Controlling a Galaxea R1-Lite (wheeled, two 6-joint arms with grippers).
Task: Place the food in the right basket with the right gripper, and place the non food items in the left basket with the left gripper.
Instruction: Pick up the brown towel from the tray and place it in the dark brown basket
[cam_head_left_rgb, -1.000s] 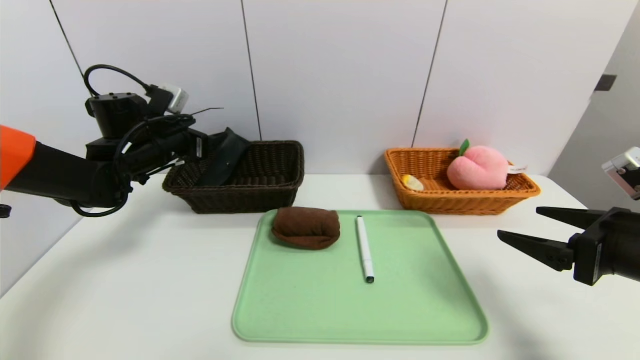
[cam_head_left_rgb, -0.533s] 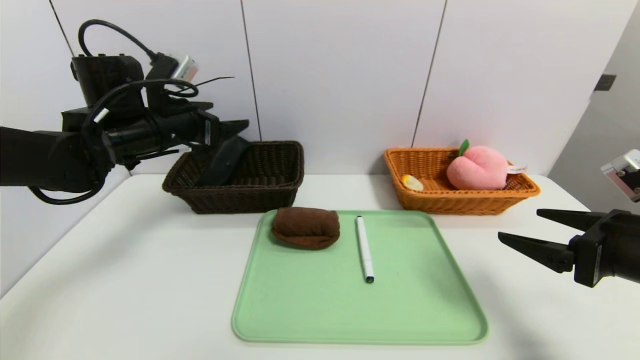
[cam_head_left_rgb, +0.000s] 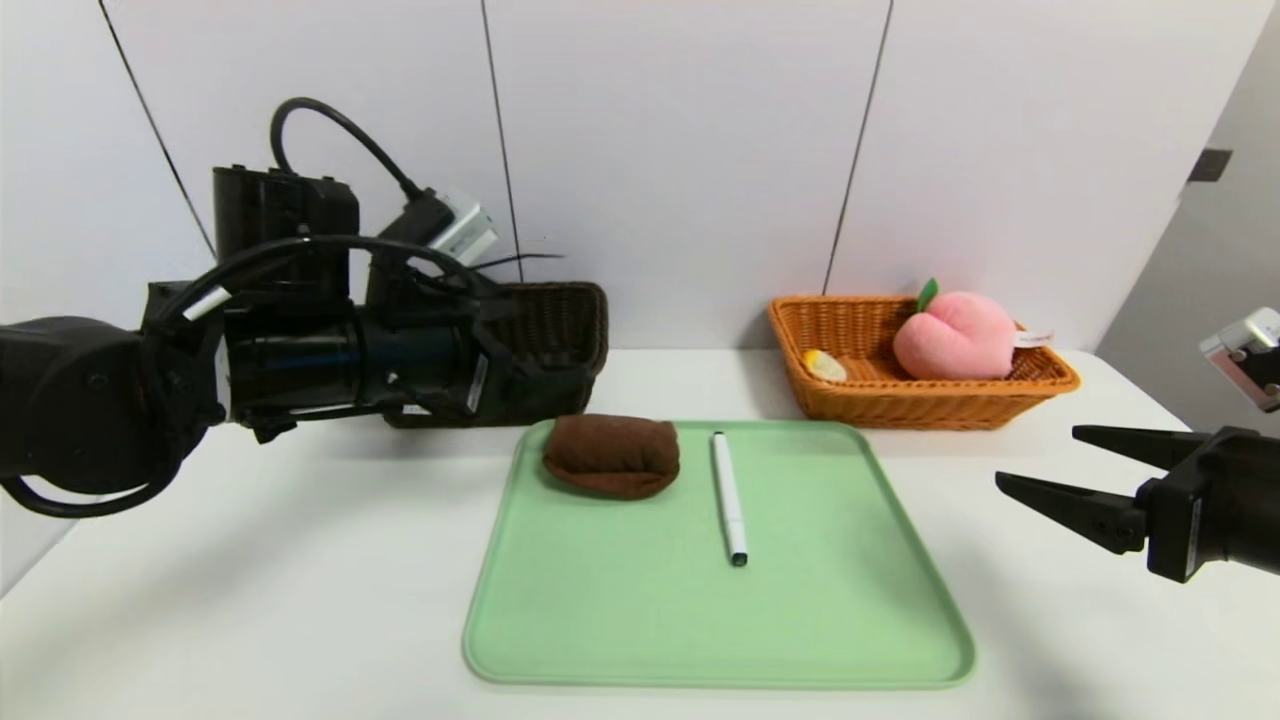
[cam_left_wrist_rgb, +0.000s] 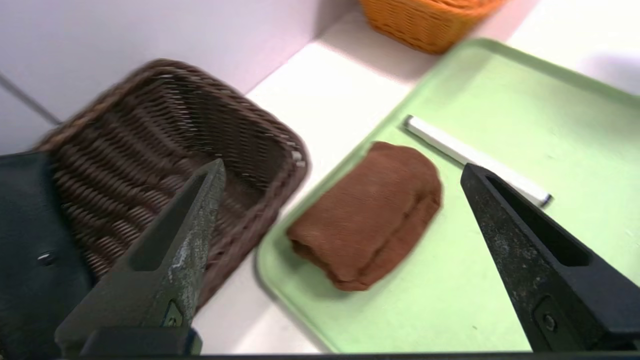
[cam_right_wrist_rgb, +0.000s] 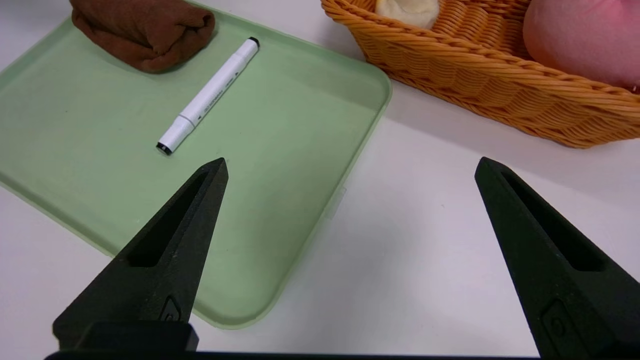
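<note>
Pouch (cam_left_wrist_rgb: 30, 250) in left wrist view only

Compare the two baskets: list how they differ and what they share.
Colour: the left basket is dark brown, the right basket light orange-tan. Contents: the right basket holds the pink peach and a small orange-and-white piece; the left basket's inside is hidden behind the left arm in the head view. Both are rectangular wicker, standing behind the green tray.
</note>
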